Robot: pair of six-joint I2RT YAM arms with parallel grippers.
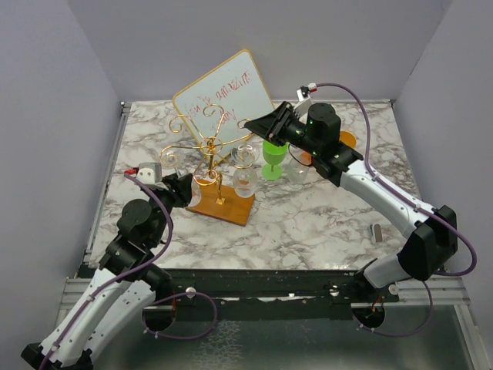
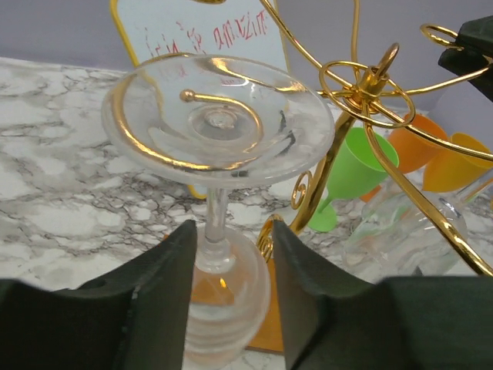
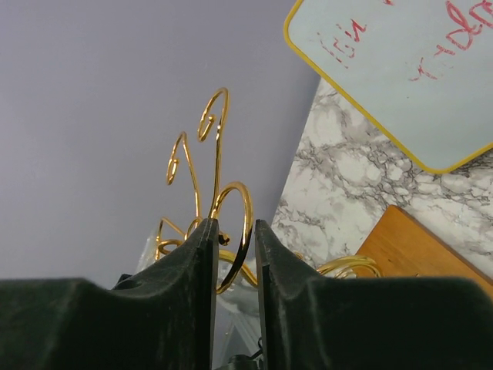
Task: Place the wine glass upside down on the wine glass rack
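Observation:
A clear wine glass [image 2: 219, 127] hangs upside down, its round foot resting in a gold spiral arm of the wine glass rack [image 1: 209, 150]. Its stem and bowl hang down between the fingers of my left gripper [image 2: 231, 231]. That gripper is open, with a gap on each side of the stem. It sits low at the rack's left side [image 1: 185, 190], over the wooden base [image 1: 231, 206]. My right gripper [image 3: 235, 225] is at the rack's top right [image 1: 246, 123]. Its fingers stand slightly open with a gold curl [image 3: 245, 231] between them.
One more clear glass hangs on the rack's right side. A green glass [image 1: 273, 158] and orange cups [image 1: 347, 140] stand behind the right arm. A tilted whiteboard [image 1: 223, 92] leans at the back. A small grey object [image 1: 377, 231] lies at the right.

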